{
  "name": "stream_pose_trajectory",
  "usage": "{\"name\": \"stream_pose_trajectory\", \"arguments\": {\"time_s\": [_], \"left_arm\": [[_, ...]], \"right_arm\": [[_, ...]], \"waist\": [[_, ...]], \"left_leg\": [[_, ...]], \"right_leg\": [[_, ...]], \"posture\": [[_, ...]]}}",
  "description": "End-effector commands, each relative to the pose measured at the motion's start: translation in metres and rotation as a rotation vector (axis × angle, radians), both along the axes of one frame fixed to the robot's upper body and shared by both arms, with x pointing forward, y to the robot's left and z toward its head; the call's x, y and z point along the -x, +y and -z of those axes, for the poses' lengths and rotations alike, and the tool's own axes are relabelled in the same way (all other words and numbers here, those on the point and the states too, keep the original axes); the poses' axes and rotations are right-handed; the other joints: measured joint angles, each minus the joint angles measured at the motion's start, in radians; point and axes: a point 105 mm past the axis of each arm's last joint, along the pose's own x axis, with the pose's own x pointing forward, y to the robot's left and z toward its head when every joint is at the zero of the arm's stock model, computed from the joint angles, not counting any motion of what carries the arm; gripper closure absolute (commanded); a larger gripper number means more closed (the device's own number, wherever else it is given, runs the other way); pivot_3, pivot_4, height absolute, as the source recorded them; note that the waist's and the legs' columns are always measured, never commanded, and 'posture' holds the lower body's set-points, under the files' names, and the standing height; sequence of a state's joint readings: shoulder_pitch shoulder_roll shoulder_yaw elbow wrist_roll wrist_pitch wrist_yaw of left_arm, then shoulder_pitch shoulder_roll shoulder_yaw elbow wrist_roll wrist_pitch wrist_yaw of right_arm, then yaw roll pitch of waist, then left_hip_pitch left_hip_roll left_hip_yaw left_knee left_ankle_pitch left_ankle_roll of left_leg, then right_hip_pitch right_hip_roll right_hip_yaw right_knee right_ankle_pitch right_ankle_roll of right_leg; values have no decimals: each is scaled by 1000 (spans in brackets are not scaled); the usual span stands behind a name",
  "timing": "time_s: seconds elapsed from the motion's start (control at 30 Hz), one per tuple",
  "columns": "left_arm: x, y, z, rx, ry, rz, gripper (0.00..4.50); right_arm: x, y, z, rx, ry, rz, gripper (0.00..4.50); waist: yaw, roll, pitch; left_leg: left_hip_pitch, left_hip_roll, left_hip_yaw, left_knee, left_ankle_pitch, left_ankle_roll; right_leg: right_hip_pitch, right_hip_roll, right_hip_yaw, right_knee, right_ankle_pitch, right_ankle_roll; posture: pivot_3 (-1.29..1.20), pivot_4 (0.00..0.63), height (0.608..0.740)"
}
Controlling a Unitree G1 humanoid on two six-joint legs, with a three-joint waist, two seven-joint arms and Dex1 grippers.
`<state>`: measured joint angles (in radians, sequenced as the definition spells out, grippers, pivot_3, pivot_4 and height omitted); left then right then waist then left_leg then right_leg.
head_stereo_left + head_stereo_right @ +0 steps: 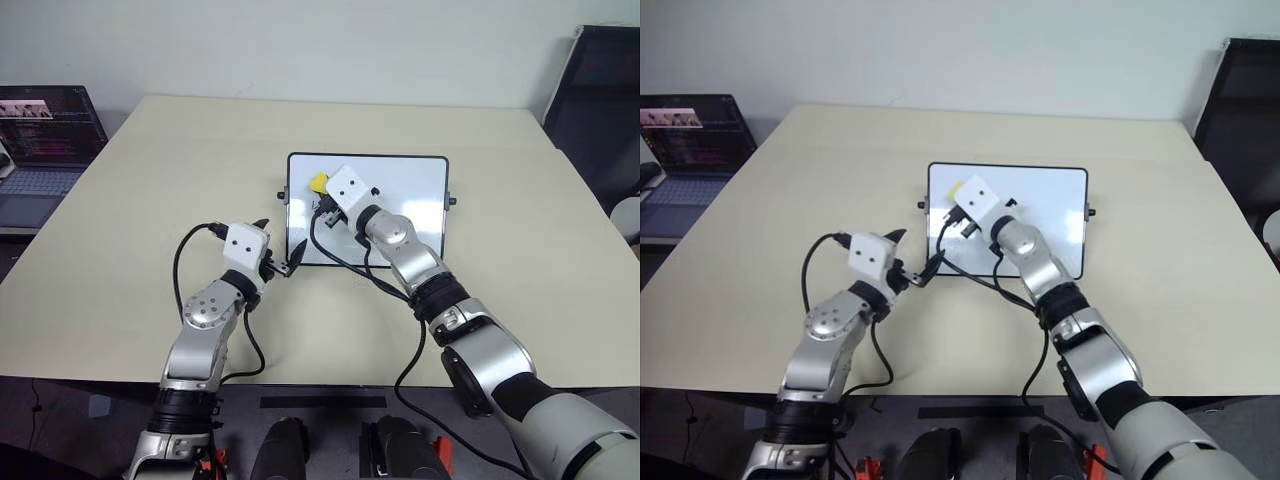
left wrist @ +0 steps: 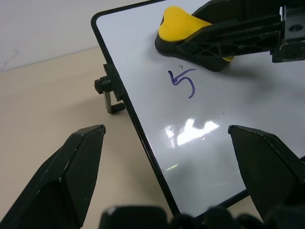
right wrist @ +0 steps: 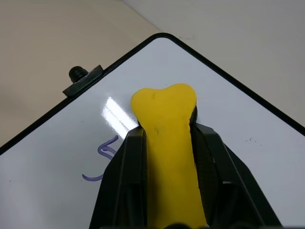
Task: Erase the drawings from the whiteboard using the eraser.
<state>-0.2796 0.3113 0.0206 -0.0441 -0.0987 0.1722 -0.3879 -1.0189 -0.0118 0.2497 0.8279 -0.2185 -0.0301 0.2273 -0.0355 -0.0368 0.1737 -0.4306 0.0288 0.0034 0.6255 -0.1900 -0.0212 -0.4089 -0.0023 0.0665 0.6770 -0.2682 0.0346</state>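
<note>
The whiteboard lies flat on the table, black-framed, with a small knob on its short side. A handwritten "5" is one of the drawings and sits near the middle of the board's left edge. Just beyond it, the yellow eraser is over the board's surface, with my right gripper shut on it. In the head views the eraser shows at the tip of that gripper. My left gripper stands open at the board's left edge near the near corner, its fingers either side of the frame, holding nothing.
The beige table has bare room all round the board. An open laptop stands off the table's left side. A dark chair is at the far right. Cables hang from the right wrist over the board's near edge.
</note>
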Motion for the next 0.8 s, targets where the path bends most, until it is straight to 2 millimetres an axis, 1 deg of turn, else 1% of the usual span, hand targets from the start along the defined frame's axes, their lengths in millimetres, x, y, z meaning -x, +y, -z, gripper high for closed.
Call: {"name": "stream_pose_trajectory", "arguments": {"time_s": [0.03, 0.2, 0.47, 0.57, 0.63, 0.67, 0.77, 0.8], "left_arm": [[3, 0, -21, -3, -66, 0, 0], [8, 4, -22, -10, -65, -14, 0], [12, 17, -17, -17, -54, -52, 0], [13, 20, -14, -20, -48, -58, 0], [14, 21, -13, -22, -45, -60, 0], [14, 21, -12, -21, -44, -61, 0], [13, 21, -11, -20, -42, -60, 0], [12, 20, -10, -19, -41, -58, 0]], "right_arm": [[1, 7, 2, 50, -15, 2, 3485], [9, 9, 21, 99, 22, -27, 3485], [35, 3, 70, 248, 119, -110, 3485], [42, -1, 78, 274, 153, -130, 3485], [42, -4, 77, 263, 155, -125, 3485], [40, -4, 69, 228, 135, -113, 3485], [27, -3, 28, 64, 33, -65, 3485], [23, -4, 18, 29, 3, -48, 3485]], "waist": [[-1, 0, 0], [-4, 0, 0], [-5, 0, 0], [-5, 0, -1], [-5, 0, -1], [-5, 0, 0], [-3, 0, 0], [-4, 0, 0]], "left_leg": [[0, 0, 0, 0, 0, 0], [1, 0, 0, 1, 0, 0], [5, 0, -1, 1, 0, 0], [6, 1, -1, 1, 0, 0], [7, 1, -1, 2, 1, 0], [7, 1, -1, 2, 1, 0], [7, 1, -1, 2, 1, 1], [7, 1, -1, 2, 1, 1]], "right_leg": [[0, 0, 0, 1, 0, 0], [0, 0, 0, 1, 0, 0], [3, 0, 1, 2, -1, -1], [4, 0, 2, 2, -1, -1], [4, 0, 2, 2, -1, -1], [5, 0, 2, 3, -1, -1], [4, 0, 1, 3, -1, -1], [4, 0, 2, 3, -1, -1]], "posture": [[0, 150, 740], [0, 150, 740], [0, 150, 740], [0, 150, 740], [0, 150, 740], [0, 150, 740], [0, 150, 740], [0, 150, 740]]}}
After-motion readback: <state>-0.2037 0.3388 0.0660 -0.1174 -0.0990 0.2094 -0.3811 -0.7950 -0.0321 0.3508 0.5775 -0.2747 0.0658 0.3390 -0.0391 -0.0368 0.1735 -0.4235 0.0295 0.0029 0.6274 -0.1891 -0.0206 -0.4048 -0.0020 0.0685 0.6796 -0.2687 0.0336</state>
